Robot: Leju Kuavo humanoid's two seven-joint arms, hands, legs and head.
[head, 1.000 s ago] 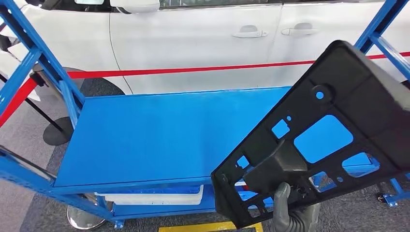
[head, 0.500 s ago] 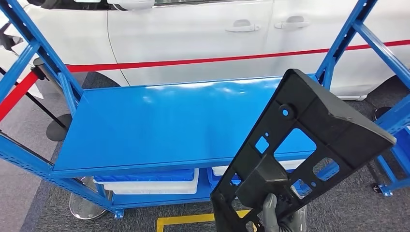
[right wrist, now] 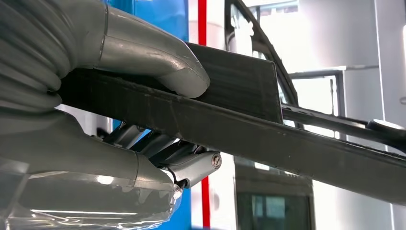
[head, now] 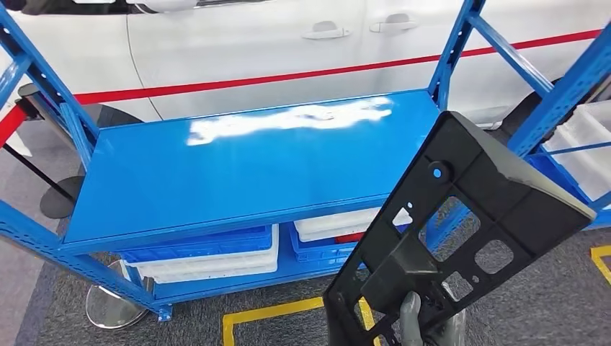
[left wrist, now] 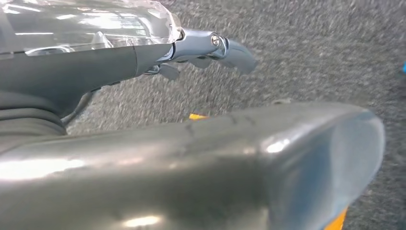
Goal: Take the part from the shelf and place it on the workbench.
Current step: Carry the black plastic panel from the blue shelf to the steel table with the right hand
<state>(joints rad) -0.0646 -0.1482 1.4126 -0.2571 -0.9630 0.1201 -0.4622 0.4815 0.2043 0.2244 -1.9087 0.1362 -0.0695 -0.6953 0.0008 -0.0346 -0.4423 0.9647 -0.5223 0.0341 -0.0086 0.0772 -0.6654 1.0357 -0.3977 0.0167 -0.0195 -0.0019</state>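
Two arms to watch. On my left, the left hand (left wrist: pixel 210 50) hangs over grey carpet, fingers curled in on nothing. Ahead, the blue shelf (head: pixel 216 180) has slid leftward and higher in my head view over the last second, with white bins (head: pixel 209 263) now showing beneath and yellow floor tape (head: pixel 274 313) coming in, so I judge the body is turning away, carrying the load toward the workbench, which I can't see yet. On my right, the black plastic part (head: pixel 468 216) is off the shelf, held up tilted, my right hand (head: pixel 421 328) clamped on its lower edge, thumb over the rim. No brands, labels or writing I can read anywhere.
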